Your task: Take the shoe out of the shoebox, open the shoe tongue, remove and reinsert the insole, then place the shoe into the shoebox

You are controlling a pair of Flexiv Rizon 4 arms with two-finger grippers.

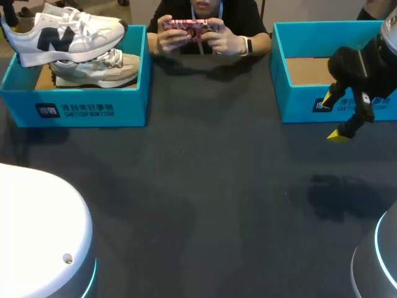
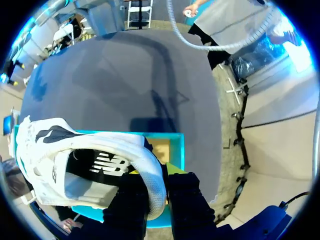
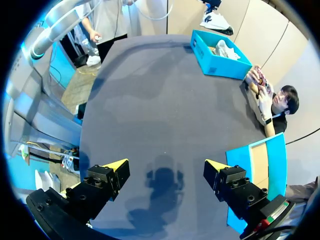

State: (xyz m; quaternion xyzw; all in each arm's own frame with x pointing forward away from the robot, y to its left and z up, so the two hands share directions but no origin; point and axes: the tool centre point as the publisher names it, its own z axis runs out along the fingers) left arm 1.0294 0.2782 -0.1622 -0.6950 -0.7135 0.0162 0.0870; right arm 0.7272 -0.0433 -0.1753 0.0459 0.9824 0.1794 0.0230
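A white lace-up sneaker [image 1: 68, 34] is marked with a dark navy letter logo. A grey-beige sneaker [image 1: 102, 69] is seen in a turquoise cardboard shoebox [image 1: 93, 110] printed in black. A second turquoise box [image 1: 298, 102] is lined brown, and the flat table [image 1: 205, 186] is coloured dark grey.

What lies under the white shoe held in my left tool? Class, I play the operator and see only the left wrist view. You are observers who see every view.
Observer: A second, grey-beige shoe lies in the left shoebox, under the raised white shoe.
Operator: Where is my right tool?
Observer: The right tool hangs open over the bare table, close by a second shoebox at the right side.
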